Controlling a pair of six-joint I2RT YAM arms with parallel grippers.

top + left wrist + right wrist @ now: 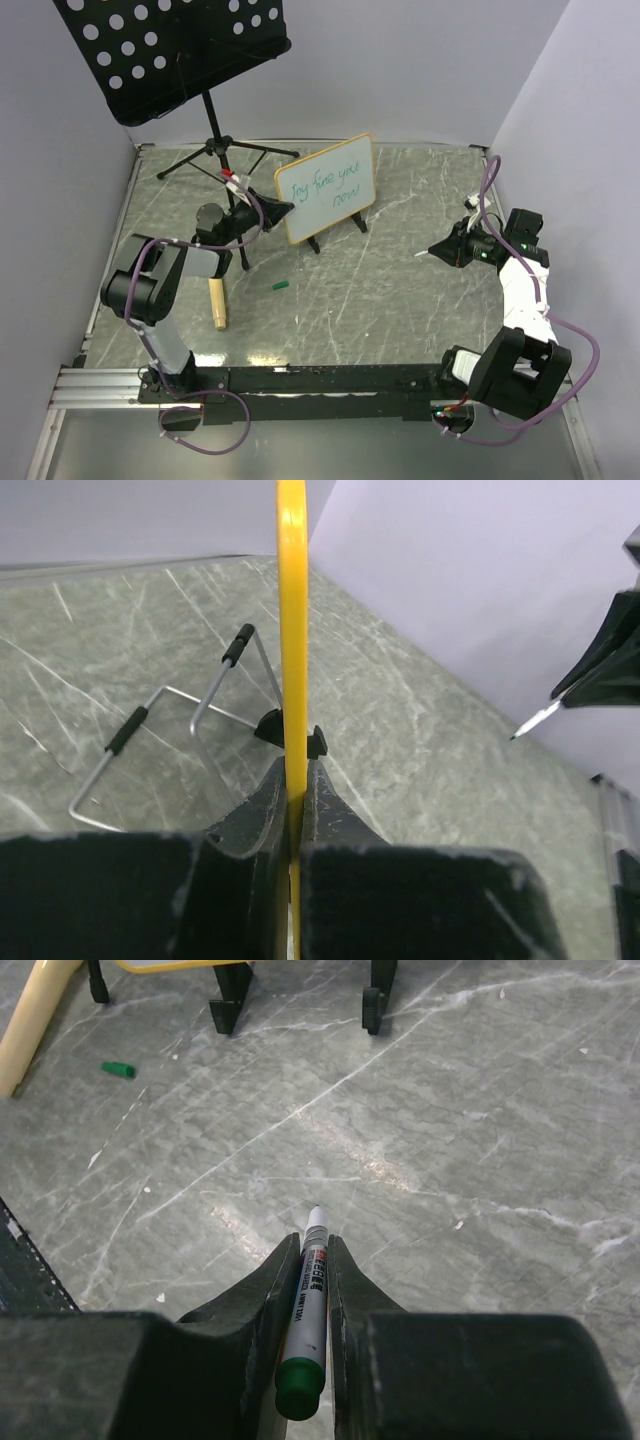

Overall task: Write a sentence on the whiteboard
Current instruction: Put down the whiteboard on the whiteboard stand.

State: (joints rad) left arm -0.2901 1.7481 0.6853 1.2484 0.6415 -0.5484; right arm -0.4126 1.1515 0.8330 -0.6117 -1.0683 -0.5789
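On the counter [390,300], the left gripper [280,210], clamped on the whiteboard [330,188], should hold steady; the right gripper [442,249], clamped on the marker [308,1295], needs light, square contact.

1. You can see two lines of greenish handwriting on the whiteboard [328,188]. In the top view the upper line looks like "Try fine your" and the lower like "now", but the letters are small, so treat that reading as uncertain
2. On the marker [308,1300] you'll find a printed label, a red patch with dark characters along the barrel, too small to read
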